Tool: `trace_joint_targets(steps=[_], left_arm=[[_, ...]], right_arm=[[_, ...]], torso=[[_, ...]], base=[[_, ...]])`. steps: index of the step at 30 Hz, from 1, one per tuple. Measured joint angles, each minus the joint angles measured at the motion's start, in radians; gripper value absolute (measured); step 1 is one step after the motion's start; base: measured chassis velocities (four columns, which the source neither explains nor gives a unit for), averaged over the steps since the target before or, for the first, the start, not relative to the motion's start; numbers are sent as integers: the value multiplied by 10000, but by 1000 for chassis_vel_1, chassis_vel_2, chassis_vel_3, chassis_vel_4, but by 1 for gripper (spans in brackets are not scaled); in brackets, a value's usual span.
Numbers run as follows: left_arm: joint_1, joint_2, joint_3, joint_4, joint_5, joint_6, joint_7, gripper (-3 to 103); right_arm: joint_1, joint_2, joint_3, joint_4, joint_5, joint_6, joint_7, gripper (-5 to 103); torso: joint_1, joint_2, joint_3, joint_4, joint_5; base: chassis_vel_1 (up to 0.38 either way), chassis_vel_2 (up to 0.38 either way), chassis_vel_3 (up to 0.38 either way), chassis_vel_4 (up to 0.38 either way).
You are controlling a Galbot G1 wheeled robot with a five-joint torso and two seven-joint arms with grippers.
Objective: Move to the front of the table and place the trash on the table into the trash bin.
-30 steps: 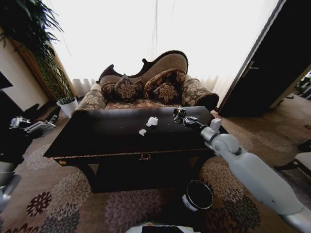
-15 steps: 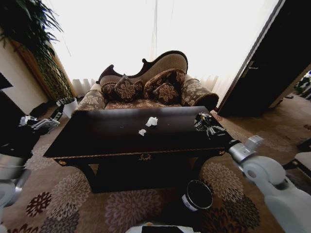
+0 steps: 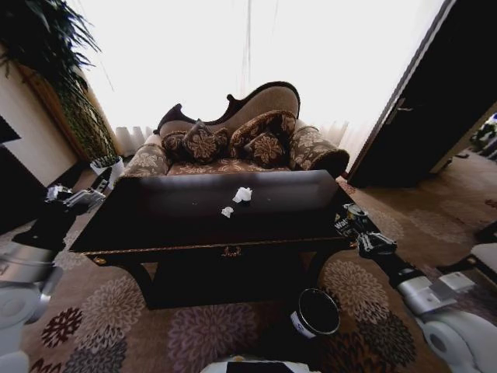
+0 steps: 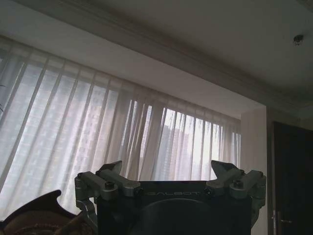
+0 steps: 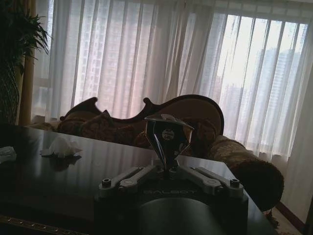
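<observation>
The black table (image 3: 171, 214) stands in front of me with two white paper wads of trash, one (image 3: 243, 194) near the middle and a smaller one (image 3: 227, 211) just in front of it. My right gripper (image 3: 353, 227) hangs off the table's right front corner, shut on a crushed dark drink can (image 3: 346, 220). In the right wrist view the can (image 5: 167, 137) stands upright in the gripper (image 5: 168, 164), with the paper wads (image 5: 61, 147) beyond it on the table (image 5: 122, 166). The black trash bin (image 3: 314, 312) sits on the floor below. My left gripper (image 4: 171, 174) is open, held left of the table (image 3: 74, 198).
A patterned sofa (image 3: 233, 148) with cushions stands behind the table before bright curtains. A white plant pot (image 3: 105, 167) and tall plants are at the back left. A dark door (image 3: 435, 101) is on the right. Flowered carpet surrounds the bin.
My right arm has drawn back with the can, from over the table's far right to beyond its right front corner. The left arm has barely moved.
</observation>
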Motion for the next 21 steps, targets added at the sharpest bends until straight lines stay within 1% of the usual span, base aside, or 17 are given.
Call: trace_joint_targets(steps=[3, 5, 7, 9, 11, 12, 15, 17, 21], left_arm=[[-6, -8, 42, -11, 0, -30, 11, 100], [-81, -55, 140, 1, 0, -53, 20, 100], [-203, -88, 244, 62, 0, -56, 20, 100], [-229, -91, 259, 77, 0, -58, 19, 100], [-348, -96, 316, 160, 0, -58, 10, 100], [-348, -96, 316, 160, 0, -58, 10, 100], [-373, -60, 304, 254, -7, -58, 8, 100], [-373, -43, 292, 277, -11, -58, 7, 100], [-351, 42, 208, 315, -41, -60, 2, 100]], right_arm=[[-257, 133, 123, -5, -225, 203, -11, 0], [-608, 289, 186, -182, -581, 557, -33, 0], [-868, 304, -3, -619, -829, 918, -32, 0], [-905, 302, -55, -718, -879, 981, -30, 0], [-1075, 297, -448, -1649, -1363, 1551, -80, 0], [-1075, 297, -448, -1649, -1363, 1551, -80, 0], [-1097, 437, -904, -2719, -1783, 2018, -187, 0], [-1076, 478, -1020, -2989, -1879, 2102, -209, 0], [-682, 578, -1628, -4490, -2481, 2425, -319, 0]], torso=[[-1, 1, 0, 0, 1], [-1, 1, -1, -1, 2], [-1, 0, -1, -1, 0], [-1, 1, 0, -1, 1], [1, 0, 1, -1, 3], [1, 0, 1, -1, 3], [1, 0, 1, 0, 3], [1, 0, 0, -1, 3], [0, 0, 0, -2, 3]], base=[[0, 0, 0, 0], [0, 0, 0, 0], [0, 0, 0, 0], [0, 0, 0, 0], [0, 0, 0, 0], [0, 0, 0, 0], [0, 0, 0, 0], [0, 0, 0, 0], [0, 0, 0, 0]])
